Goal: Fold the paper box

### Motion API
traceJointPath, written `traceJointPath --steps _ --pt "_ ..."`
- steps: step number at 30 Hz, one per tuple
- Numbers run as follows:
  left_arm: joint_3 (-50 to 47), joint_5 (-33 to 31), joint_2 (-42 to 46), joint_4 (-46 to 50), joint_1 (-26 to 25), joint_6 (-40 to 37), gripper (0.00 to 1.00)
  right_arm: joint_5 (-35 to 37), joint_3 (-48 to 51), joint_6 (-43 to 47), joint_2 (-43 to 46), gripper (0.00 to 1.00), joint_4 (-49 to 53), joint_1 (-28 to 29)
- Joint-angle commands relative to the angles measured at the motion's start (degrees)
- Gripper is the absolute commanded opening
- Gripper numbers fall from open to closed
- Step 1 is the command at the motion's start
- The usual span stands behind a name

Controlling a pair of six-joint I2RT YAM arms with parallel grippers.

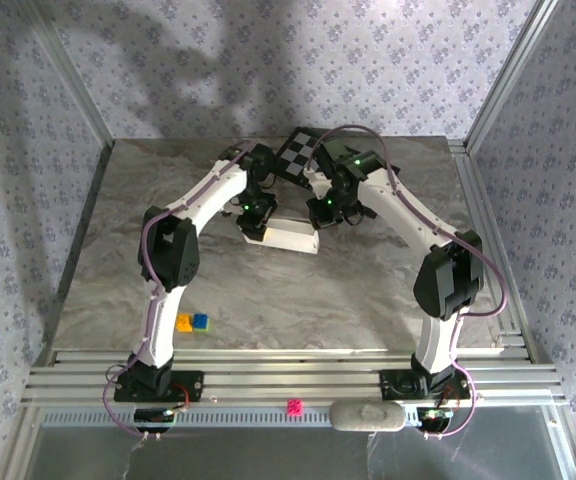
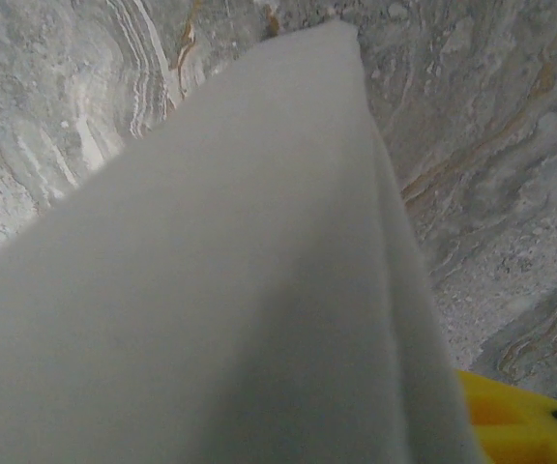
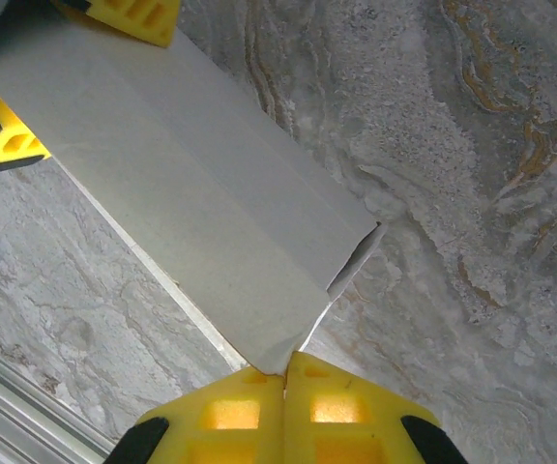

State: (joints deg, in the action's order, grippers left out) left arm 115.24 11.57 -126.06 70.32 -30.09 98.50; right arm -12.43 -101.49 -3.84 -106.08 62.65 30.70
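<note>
Now pinching a corner of the paper box (image 3: 191,193) above the counter (image 1: 268,290) with the clenched right pincer (image 3: 283,406); straddling its far end with the left pincer (image 3: 80,77), hold unclear; seemingly handling light, flimsy, favouring edge grips.

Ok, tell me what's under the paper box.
Grey marbled table shows beside the paper box; the patch directly beneath it is covered, so anything there cannot be seen.

The paper box (image 1: 290,238) is plain white, the table (image 1: 268,290) grey-veined marble, the board (image 1: 298,152) black-and-white checkered
</note>
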Motion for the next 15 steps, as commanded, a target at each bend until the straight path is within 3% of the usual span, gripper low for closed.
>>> traceJointPath --steps 1,15 --pt "1.06 3.00 0.81 0.96 -0.86 0.97 0.50 -0.79 0.57 0.79 0.17 0.00 -2.17 0.68" --pt "5.34 2.31 -1.33 2.26 -2.48 1.43 0.48 -4.15 -0.27 -0.49 -0.36 0.00 -1.10 0.61"
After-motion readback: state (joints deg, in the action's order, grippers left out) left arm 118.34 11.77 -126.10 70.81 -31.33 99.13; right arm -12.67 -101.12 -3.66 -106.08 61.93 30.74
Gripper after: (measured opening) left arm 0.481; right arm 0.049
